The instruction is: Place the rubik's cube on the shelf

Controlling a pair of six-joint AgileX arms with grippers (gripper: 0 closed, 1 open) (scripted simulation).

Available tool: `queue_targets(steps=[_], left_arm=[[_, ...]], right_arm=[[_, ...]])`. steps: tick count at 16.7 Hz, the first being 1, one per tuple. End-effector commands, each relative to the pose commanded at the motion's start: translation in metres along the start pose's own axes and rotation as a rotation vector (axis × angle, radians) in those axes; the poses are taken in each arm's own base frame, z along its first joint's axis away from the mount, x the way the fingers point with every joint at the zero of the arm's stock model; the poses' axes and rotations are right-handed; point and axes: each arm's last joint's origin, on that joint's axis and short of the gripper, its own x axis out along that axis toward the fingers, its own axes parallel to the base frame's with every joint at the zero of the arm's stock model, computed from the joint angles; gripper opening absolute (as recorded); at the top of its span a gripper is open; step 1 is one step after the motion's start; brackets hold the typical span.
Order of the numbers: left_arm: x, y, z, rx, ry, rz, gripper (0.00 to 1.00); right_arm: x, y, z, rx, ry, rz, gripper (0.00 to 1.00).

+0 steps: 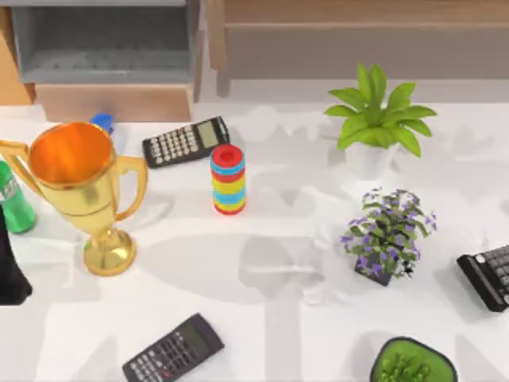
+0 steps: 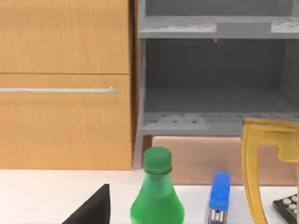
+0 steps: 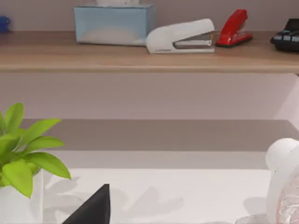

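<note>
**Top view, with both wrist views.** The gold trophy [image 1: 83, 187] serves as the landmark.

- **Left arm:** The left arm [image 1: 9, 270] sits at the table [image 1: 262, 318] edge just left of the trophy's base. A dark tip of the left gripper [image 2: 93, 210] rises in the left wrist view, near the green bottle [image 2: 156, 200]. Whether its jaws are open or closed cannot be told.
- **Right arm:** A like tip of the right gripper [image 3: 93, 210] shows in the right wrist view, facing the shelf [image 3: 149, 58]. The state of its jaws cannot be told either.
- **Shelf:** The shelf [image 1: 358, 12] runs along the back of the table, far to the right of the trophy. It carries a pale blue box [image 3: 114, 23], a white stapler [image 3: 180, 36] and a red stapler [image 3: 233, 28].
- **Cube:** Where the rubik's cube lies cannot be told. Nothing cube-shaped rests among the things on the board, and neither tip carries anything visible.

**Progress:** By this judgement the task is at its outset. Finding, grasping, carrying and setting down the cube all appear to remain.
</note>
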Motion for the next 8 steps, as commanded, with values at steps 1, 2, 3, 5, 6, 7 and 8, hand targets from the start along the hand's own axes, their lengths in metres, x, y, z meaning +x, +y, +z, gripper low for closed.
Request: queue_targets(steps=[1, 2, 3, 5, 6, 7, 8], left_arm=[[0.000, 0.000, 0.000, 0.000, 0.000, 0.000, 1.00], [0.000, 0.000, 0.000, 0.000, 0.000, 0.000, 1.00], [0.000, 0.000, 0.002, 0.008, -0.001, 0.001, 1.00], [0.002, 0.002, 0.010, 0.052, -0.008, 0.006, 1.00], [0.004, 0.003, 0.017, 0.085, -0.012, 0.010, 1.00], [0.007, 0.004, 0.024, 0.126, -0.016, 0.014, 1.00], [0.011, 0.006, 0.033, 0.174, -0.018, 0.018, 1.00]], right_arm=[[0.000, 0.000, 0.000, 0.000, 0.000, 0.000, 1.00], [0.000, 0.000, 0.000, 0.000, 0.000, 0.000, 1.00], [0.000, 0.000, 0.000, 0.000, 0.000, 0.000, 1.00], [0.000, 0.000, 0.000, 0.000, 0.000, 0.000, 1.00], [0.000, 0.000, 0.000, 0.000, 0.000, 0.000, 1.00], [0.000, 0.000, 0.000, 0.000, 0.000, 0.000, 1.00], [0.000, 0.000, 0.000, 0.000, 0.000, 0.000, 1.00]])
